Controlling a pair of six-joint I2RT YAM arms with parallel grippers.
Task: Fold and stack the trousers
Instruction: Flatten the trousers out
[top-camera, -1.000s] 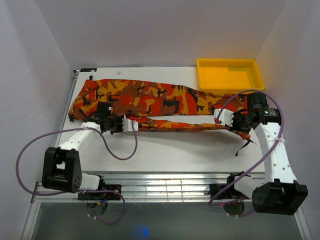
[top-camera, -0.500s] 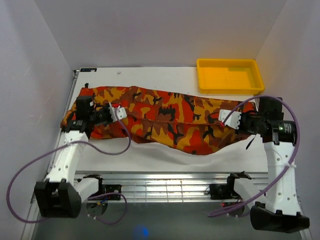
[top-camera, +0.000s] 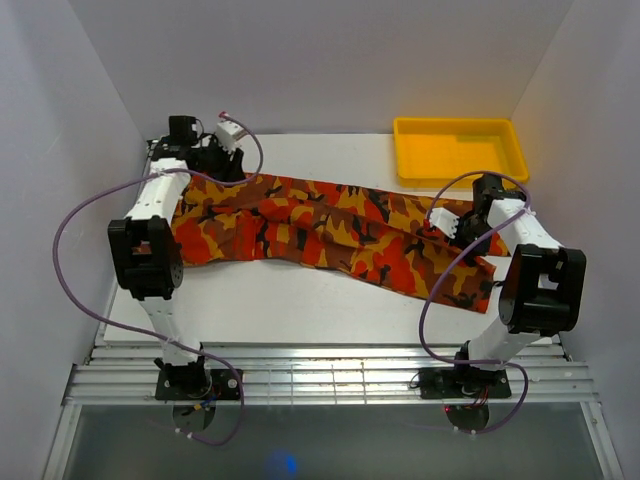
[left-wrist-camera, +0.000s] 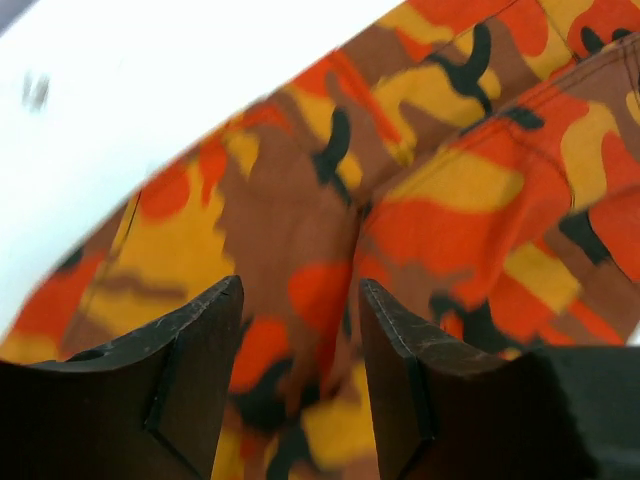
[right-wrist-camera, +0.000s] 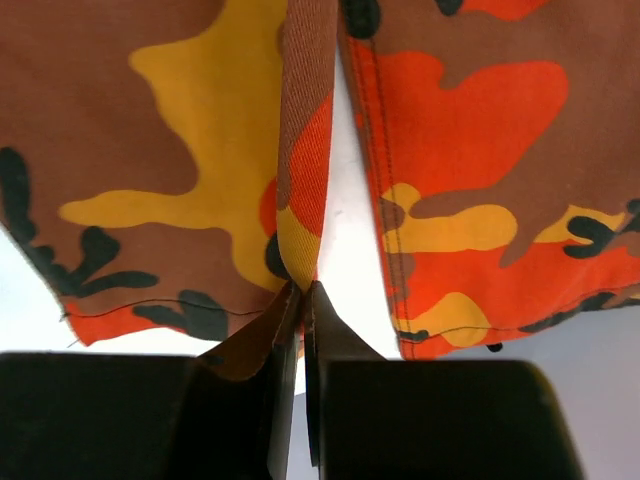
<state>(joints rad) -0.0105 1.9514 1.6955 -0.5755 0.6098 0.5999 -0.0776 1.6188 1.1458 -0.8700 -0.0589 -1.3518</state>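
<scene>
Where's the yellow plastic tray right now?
Top view: the yellow plastic tray sits at the far right corner of the white table, just beyond the camouflage-print trousers.

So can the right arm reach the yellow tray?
Probably yes. The tray sits just beyond the right arm with nothing between, but its jaws are shut on the trousers, so they'd likely get dragged along.

White table (top-camera: 300, 310) with camouflage trousers (top-camera: 320, 230) and a yellow tray (top-camera: 455, 150) on top.
</scene>
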